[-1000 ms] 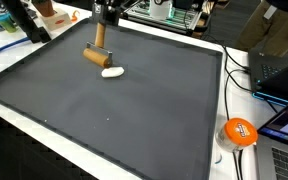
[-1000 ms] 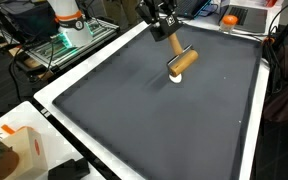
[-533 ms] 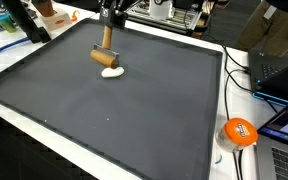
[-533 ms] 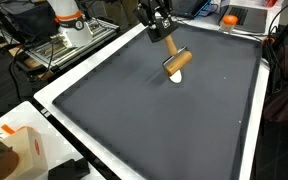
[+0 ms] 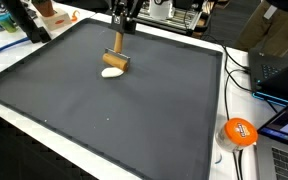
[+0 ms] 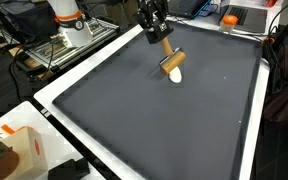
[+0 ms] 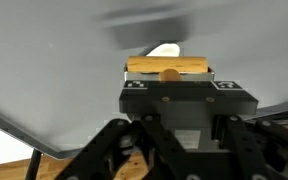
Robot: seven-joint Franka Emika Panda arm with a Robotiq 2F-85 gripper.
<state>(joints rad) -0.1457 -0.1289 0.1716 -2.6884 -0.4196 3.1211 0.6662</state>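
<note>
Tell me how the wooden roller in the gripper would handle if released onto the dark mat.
The wooden roller looks rigid: in the wrist view its head shows as a straight cylinder. That round head would probably roll on the flat mat, though the handle held in the gripper may limit it. It is probably light, being plain wood.

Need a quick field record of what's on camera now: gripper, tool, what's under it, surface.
gripper: shut on the handle of the wooden roller
wooden roller: hangs head-down from the gripper
white lump: lies on the mat, right beside the roller head; whether they touch is unclear
dark mat: covers the table under both
</note>
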